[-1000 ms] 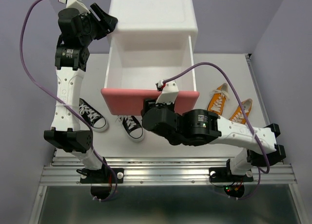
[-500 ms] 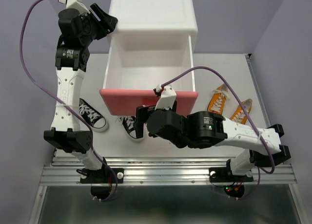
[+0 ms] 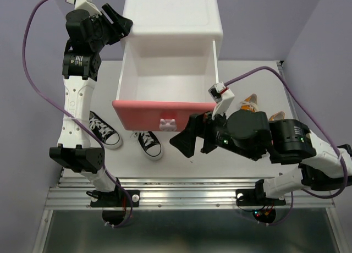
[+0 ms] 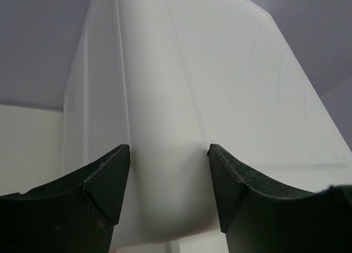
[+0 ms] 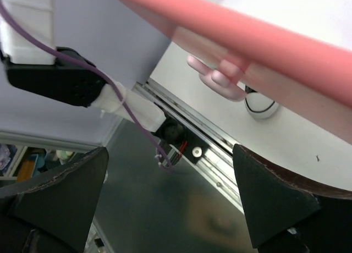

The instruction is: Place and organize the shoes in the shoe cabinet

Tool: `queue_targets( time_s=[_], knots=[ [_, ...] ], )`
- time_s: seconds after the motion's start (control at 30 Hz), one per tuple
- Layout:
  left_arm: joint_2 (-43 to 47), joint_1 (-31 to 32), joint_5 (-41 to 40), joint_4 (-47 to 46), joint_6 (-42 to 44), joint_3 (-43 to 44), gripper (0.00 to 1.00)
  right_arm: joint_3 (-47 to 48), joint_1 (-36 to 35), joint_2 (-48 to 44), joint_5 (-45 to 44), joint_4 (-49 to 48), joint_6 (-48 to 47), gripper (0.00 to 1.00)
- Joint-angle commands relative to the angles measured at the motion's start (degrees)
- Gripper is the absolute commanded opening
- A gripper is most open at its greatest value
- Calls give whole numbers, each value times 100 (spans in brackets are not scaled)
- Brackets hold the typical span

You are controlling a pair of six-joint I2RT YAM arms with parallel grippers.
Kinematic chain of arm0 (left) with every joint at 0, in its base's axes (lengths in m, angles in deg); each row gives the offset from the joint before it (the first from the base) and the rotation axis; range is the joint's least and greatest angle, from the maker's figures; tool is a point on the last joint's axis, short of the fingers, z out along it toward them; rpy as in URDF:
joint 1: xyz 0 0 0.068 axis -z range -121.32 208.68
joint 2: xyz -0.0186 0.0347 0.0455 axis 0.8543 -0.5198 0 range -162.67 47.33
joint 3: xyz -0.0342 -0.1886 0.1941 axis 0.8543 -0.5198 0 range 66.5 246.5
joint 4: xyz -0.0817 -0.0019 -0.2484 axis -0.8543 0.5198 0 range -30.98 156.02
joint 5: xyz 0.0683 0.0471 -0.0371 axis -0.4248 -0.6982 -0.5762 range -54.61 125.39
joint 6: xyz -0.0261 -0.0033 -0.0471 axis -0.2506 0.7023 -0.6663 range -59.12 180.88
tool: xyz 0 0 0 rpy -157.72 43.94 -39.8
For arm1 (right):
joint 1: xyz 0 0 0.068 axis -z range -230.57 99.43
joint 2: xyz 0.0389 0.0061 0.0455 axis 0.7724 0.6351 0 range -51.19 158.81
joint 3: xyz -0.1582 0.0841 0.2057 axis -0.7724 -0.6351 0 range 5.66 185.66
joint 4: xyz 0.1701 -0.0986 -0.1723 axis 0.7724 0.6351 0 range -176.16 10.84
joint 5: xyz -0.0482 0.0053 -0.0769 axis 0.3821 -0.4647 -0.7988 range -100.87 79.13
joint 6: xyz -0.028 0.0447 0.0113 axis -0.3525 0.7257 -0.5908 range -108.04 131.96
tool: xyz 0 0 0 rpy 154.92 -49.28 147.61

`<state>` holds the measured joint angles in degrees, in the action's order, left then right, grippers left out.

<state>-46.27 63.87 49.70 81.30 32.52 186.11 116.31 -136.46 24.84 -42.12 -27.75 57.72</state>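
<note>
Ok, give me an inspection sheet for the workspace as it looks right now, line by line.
Surface: white table, no spills seen.
Job's things: shoe cabinet has its darker pink drawer pulled out, with no shoes inside. The black pair is on the table, front left. The orange pair is on the right, partly hidden by the right arm.
Clutter: nothing seen.
Grippers: left gripper has its jaws clamped on a left corner of the cabinet. Right gripper is open and empty, just in front of the bunny knob.
Cables: purple cables, one per arm, hang free, no snag seen.
Surroundings: lavender walls; metal rail along the near edge.
</note>
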Motion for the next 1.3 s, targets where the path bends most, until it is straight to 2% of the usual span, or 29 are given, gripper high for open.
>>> queue_targets(
  time_s=[0.0,0.1,0.2,0.3,0.43,0.5,0.67,0.8,0.87,1.03,1.1,1.27],
  knots=[
    [-378,87,20,883,331,-272,68,516,-16,104,-153,-866,-786,100],
    [-361,87,20,883,322,-324,68,1027,-16,472,-425,-875,-1217,100],
    [-360,87,-7,892,313,-324,68,1677,-16,684,-1110,-955,-1306,100],
    [-352,87,11,909,270,-333,68,2205,352,992,-1358,-963,-1306,100],
    [-317,96,-42,910,156,-360,68,2540,1388,1458,-683,-963,-1062,100],
    [-290,96,-59,874,120,-360,68,2917,2126,1774,-190,-963,-842,100],
    [-290,87,-112,971,103,-280,68,3744,2848,2398,110,-1235,-1069,100],
    [-194,96,-147,910,59,-438,68,3298,3446,2207,-224,-1980,-893,100],
    [-167,96,-147,901,59,-491,68,3147,3631,2188,-329,-2210,-1234,100],
    [-193,96,-121,883,76,-483,68,3419,4132,2338,-760,-2404,-1894,100],
    [-202,96,-121,892,67,-465,68,3227,4308,2276,-918,-2747,-2026,100],
    [-237,96,-112,883,67,-412,68,2717,4817,1943,-1401,-2783,-2123,100]
  ],
)
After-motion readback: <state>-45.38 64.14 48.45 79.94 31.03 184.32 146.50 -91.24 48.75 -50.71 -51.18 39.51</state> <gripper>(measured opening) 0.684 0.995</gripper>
